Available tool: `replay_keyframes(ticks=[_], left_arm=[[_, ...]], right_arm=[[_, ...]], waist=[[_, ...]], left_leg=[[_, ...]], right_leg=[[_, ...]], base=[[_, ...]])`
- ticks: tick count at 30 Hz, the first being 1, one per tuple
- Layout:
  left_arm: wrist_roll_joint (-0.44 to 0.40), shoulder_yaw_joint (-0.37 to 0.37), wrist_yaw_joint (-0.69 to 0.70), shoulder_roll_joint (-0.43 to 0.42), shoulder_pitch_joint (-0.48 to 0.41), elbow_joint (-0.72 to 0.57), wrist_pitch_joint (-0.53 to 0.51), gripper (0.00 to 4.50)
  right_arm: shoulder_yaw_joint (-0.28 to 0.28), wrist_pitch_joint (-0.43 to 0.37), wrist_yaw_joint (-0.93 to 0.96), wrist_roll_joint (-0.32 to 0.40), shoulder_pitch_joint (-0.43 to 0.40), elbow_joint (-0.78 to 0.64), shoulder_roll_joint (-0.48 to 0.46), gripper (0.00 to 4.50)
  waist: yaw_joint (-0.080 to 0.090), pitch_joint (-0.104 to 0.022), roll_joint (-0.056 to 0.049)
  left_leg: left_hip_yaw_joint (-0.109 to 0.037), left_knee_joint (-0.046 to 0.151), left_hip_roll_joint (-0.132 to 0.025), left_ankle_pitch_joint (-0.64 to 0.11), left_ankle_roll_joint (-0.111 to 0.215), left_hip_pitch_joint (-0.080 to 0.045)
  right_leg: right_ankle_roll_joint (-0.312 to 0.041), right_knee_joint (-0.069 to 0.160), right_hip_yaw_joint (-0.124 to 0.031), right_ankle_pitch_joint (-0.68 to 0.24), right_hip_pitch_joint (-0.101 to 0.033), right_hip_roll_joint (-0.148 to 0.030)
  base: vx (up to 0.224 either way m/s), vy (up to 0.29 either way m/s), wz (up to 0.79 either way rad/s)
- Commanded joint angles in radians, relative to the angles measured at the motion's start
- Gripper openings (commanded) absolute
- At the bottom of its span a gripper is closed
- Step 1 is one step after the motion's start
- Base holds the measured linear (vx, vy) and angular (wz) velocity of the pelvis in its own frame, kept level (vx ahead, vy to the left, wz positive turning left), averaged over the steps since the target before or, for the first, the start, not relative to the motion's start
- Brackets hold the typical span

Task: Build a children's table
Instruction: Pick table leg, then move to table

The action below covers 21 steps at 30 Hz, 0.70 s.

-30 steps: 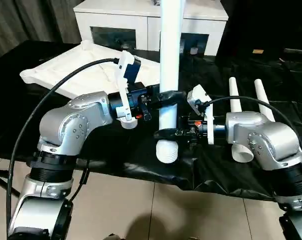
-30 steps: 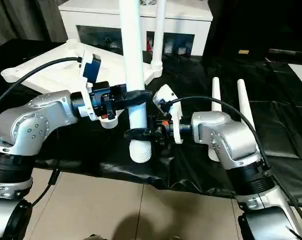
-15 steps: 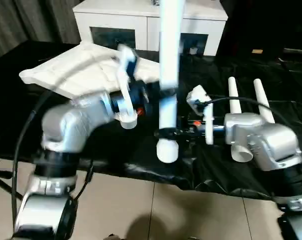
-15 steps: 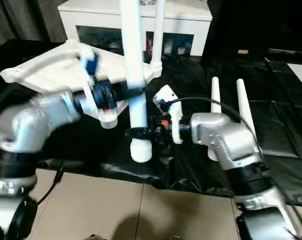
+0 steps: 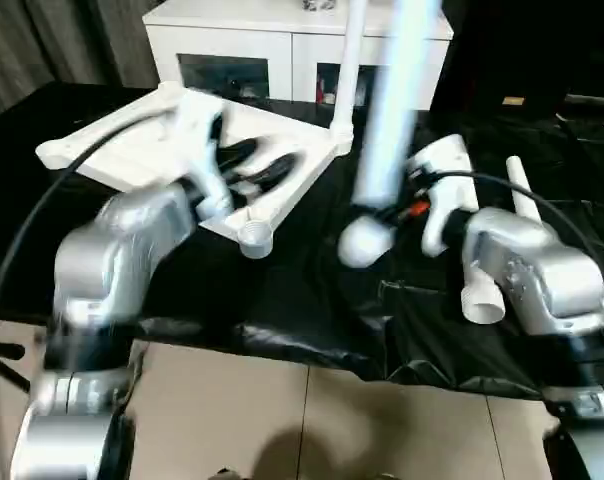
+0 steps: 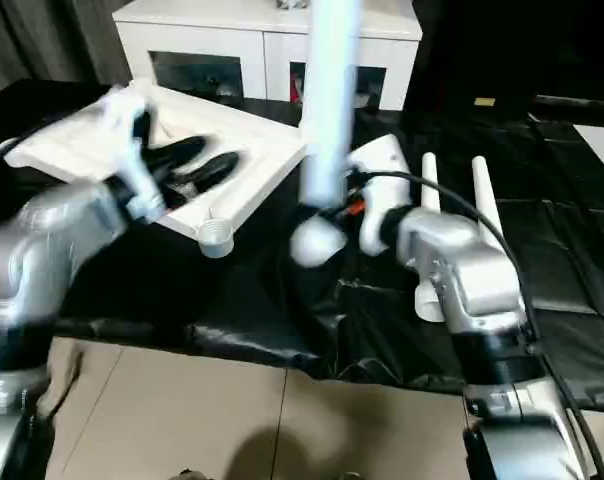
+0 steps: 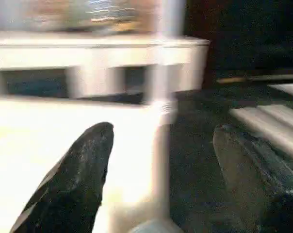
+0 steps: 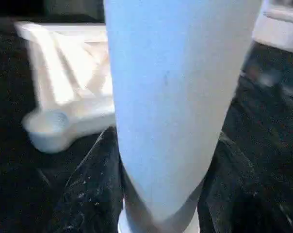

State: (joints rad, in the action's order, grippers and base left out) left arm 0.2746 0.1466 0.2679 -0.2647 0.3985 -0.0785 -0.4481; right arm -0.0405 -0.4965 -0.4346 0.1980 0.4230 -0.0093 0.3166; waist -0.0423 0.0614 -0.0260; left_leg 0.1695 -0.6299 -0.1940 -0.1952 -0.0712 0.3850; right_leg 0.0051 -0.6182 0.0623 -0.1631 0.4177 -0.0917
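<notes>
Risk first: the right gripper point(image 5: 390, 208) alone carries the long white leg point(image 5: 387, 130), gripped near its lower end, so the tall part above could lever and slip or tilt in the fingers, and a tilted leg would miss or jam in the round socket point(image 5: 254, 238) at the near corner of the tabletop point(image 5: 152, 150).

Head views: the tabletop lies upside down on the black-covered table point(image 5: 312, 300), far and left, with one leg point(image 5: 348, 70) already standing upright at its far right corner. The held leg rises nearly upright just right of the tabletop, its round end above the black cover and well right of the open socket. Two spare legs point(image 6: 452, 215) lie behind the right forearm. The left gripper point(image 5: 250, 166) hovers over the tabletop with its fingers spread, holding nothing.

Left wrist view: the two black fingers point(image 7: 73, 179) stand wide apart, with the tabletop and its standing leg beyond them.

Right wrist view: black fingers point(image 8: 93, 189) clamp either side of the leg; the corner socket point(image 8: 52, 126) sits beyond, apart from it.
</notes>
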Motion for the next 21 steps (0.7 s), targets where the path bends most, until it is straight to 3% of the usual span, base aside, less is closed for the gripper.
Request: replay_keyframes(ticks=[1,2,3,4,5,6,7,8,9,10,11,12,13,14,15,16,17,18,19,20,21], left_arm=[[-0.071,0.014,-0.106,0.044,-0.093,-0.074,0.062,3.69],[-0.084,0.003,-0.118,0.053,-0.13,-0.094,0.07,3.69],[-0.101,-0.006,-0.141,0.064,-0.162,-0.104,0.083,3.69],[-0.121,-0.016,-0.16,0.07,-0.191,-0.107,0.099,3.69],[-0.134,-0.028,-0.172,0.071,-0.205,-0.105,0.108,3.69],[-0.144,-0.035,-0.181,0.072,-0.214,-0.102,0.116,3.69],[-0.182,-0.054,-0.219,0.083,-0.232,-0.082,0.162,3.69],[-0.19,-0.058,-0.23,0.091,-0.233,-0.076,0.171,3.69],[-0.193,-0.064,-0.232,0.092,-0.228,-0.07,0.162,3.69],[-0.193,-0.064,-0.232,0.092,-0.228,-0.07,0.162,3.69],[-0.209,-0.067,-0.236,0.095,-0.223,-0.065,0.171,3.69],[-0.204,-0.062,-0.229,0.103,-0.218,-0.058,0.171,3.69],[-0.211,-0.061,-0.23,0.104,-0.21,-0.047,0.179,3.69],[-0.214,-0.058,-0.23,0.108,-0.193,-0.033,0.188,3.69],[-0.214,-0.058,-0.23,0.108,-0.193,-0.033,0.188,3.69],[-0.231,-0.062,-0.245,0.099,-0.177,-0.025,0.199,3.69],[-0.235,-0.062,-0.25,0.098,-0.17,-0.023,0.199,3.69],[-0.253,-0.065,-0.271,0.093,-0.169,-0.024,0.189,3.69],[-0.275,-0.072,-0.287,0.087,-0.165,-0.019,0.199,3.69],[-0.302,-0.086,-0.3,0.083,-0.165,-0.016,0.208,3.69],[-0.312,-0.09,-0.303,0.082,-0.165,-0.013,0.205,3.69]], right_arm=[[0.034,-0.005,0.086,0.003,-0.07,-0.09,-0.053,1.83],[0.044,-0.001,0.104,0.007,-0.097,-0.109,-0.072,1.83],[0.045,0.018,0.122,0.006,-0.121,-0.124,-0.089,1.83],[0.043,0.038,0.139,0.003,-0.141,-0.133,-0.104,1.83],[0.044,0.051,0.151,0.001,-0.15,-0.131,-0.113,1.83],[0.043,0.059,0.16,-0.001,-0.155,-0.127,-0.12,1.83],[0.039,0.091,0.192,-0.017,-0.168,-0.1,-0.141,1.83],[0.038,0.099,0.2,-0.022,-0.169,-0.091,-0.146,1.83],[0.034,0.105,0.201,-0.024,-0.169,-0.083,-0.153,1.83],[0.034,0.105,0.201,-0.024,-0.169,-0.083,-0.153,1.83],[0.036,0.104,0.203,-0.024,-0.17,-0.083,-0.162,1.83],[0.032,0.104,0.208,-0.03,-0.172,-0.081,-0.17,1.83],[0.027,0.106,0.211,-0.037,-0.173,-0.081,-0.175,1.83],[0.023,0.101,0.213,-0.038,-0.179,-0.09,-0.183,1.83],[0.023,0.101,0.213,-0.038,-0.179,-0.09,-0.183,1.83],[0.017,0.1,0.219,-0.038,-0.182,-0.094,-0.188,1.83],[0.017,0.1,0.221,-0.038,-0.179,-0.092,-0.188,1.83],[0.015,0.107,0.226,-0.039,-0.181,-0.087,-0.191,1.83],[0.016,0.112,0.228,-0.038,-0.179,-0.081,-0.192,1.83],[0.015,0.122,0.238,-0.046,-0.184,-0.074,-0.193,1.83],[0.017,0.122,0.238,-0.045,-0.184,-0.074,-0.195,1.83]], waist=[[-0.003,-0.084,0.003],[-0.012,-0.088,0.009],[-0.017,-0.089,0.01],[-0.032,-0.089,0.012],[-0.05,-0.086,0.011],[-0.058,-0.083,0.006],[-0.061,-0.071,-0.003],[-0.048,-0.065,-0.011],[-0.037,-0.066,-0.015],[0.002,-0.065,-0.028],[0.024,-0.064,-0.038],[0.031,-0.062,-0.046],[0.035,-0.058,-0.04],[0.032,-0.05,-0.013],[0.027,-0.056,0.018],[-0.031,-0.061,0.038],[0.003,-0.068,0.019],[0.003,-0.057,0.024],[0.005,-0.053,0.016],[0.046,-0.05,-0.011],[0.06,-0.072,-0.036]], left_leg=[[0.006,0.073,-0.011,-0.125,0.05,0.005],[0.009,0.059,-0.009,-0.096,0.117,0.012],[0.007,0.052,-0.007,-0.087,0.15,0.017],[-0.006,0.016,-0.007,-0.08,0.205,0.023],[-0.034,-0.034,-0.017,-0.083,0.221,0.041],[-0.05,-0.054,-0.028,-0.09,0.211,0.048],[-0.071,-0.038,-0.042,-0.108,0.186,0.043],[-0.059,0.022,-0.026,-0.138,0.203,0.022],[-0.041,0.049,-0.017,-0.16,0.223,0.001],[-0.018,0.095,0.003,-0.222,0.271,-0.053],[0.008,0.136,-0.005,-0.306,0.269,-0.07],[0.025,0.169,-0.023,-0.363,0.247,-0.067],[0.032,0.179,-0.038,-0.388,0.24,-0.063],[0.056,0.189,-0.052,-0.491,0.178,-0.055],[0.068,0.162,-0.029,-0.532,0.13,-0.051],[0.023,-0.088,0.004,-0.42,0.084,-0.07],[-0.126,-0.183,0.061,-0.19,0.063,0.077],[-0.147,-0.148,0.036,-0.175,0.009,0.068],[-0.148,-0.097,0.027,-0.206,0.016,0.04],[-0.117,0.061,0.027,-0.281,0.098,-0.026],[-0.141,0.072,-0.012,-0.314,0.069,-0.046]], right_leg=[[-0.188,0.072,-0.046,-0.172,-0.075,-0.055],[-0.209,0.081,-0.064,-0.172,-0.083,-0.086],[-0.218,0.09,-0.072,-0.188,-0.085,-0.103],[-0.229,0.114,-0.106,-0.23,-0.091,-0.157],[-0.237,0.14,-0.149,-0.331,-0.101,-0.229],[-0.242,0.15,-0.167,-0.382,-0.098,-0.255],[-0.238,0.156,-0.153,-0.475,-0.083,-0.242],[-0.207,0.14,-0.104,-0.514,-0.064,-0.16],[-0.189,0.121,-0.074,-0.501,-0.047,-0.106],[-0.137,0.069,-0.009,-0.423,-0.005,-0.003],[-0.1,0.005,0.04,-0.313,0.014,0.038],[-0.078,-0.062,0.07,-0.205,0.014,0.038],[-0.062,-0.068,0.076,-0.17,0.007,0.027],[-0.041,-0.037,0.065,-0.205,-0.013,-0.019],[-0.031,0.035,0.022,-0.326,-0.012,-0.067],[-0.035,0.213,-0.171,-0.685,0.018,-0.291],[-0.064,0.157,-0.211,-0.755,-0.098,-0.313],[-0.077,0.157,-0.144,-0.784,-0.085,-0.269],[-0.125,0.148,-0.112,-0.731,-0.07,-0.218],[-0.163,0.058,-0.004,-0.445,0.005,0.029],[-0.15,0.015,-0.009,-0.305,-0.001,0.033]], base=[[0.0,0.0,0.0],[0.0,0.0,0.0],[0.0,0.0,0.0],[-0.012,0.066,0.0],[-0.012,0.066,0.0],[-0.037,0.123,-0.01],[-0.047,0.171,-0.02],[-0.047,0.171,-0.02],[-0.045,0.193,0.06],[-0.059,0.216,0.2],[-0.059,0.216,0.2],[-0.076,0.198,0.27],[-0.086,0.139,0.2],[-0.086,0.139,0.2],[-0.097,0.092,0.32],[-0.082,0.164,0.18],[-0.082,0.164,0.18],[-0.045,0.257,-0.23],[-0.061,0.23,-0.05],[-0.061,0.23,-0.05],[-0.121,0.18,0.33]])
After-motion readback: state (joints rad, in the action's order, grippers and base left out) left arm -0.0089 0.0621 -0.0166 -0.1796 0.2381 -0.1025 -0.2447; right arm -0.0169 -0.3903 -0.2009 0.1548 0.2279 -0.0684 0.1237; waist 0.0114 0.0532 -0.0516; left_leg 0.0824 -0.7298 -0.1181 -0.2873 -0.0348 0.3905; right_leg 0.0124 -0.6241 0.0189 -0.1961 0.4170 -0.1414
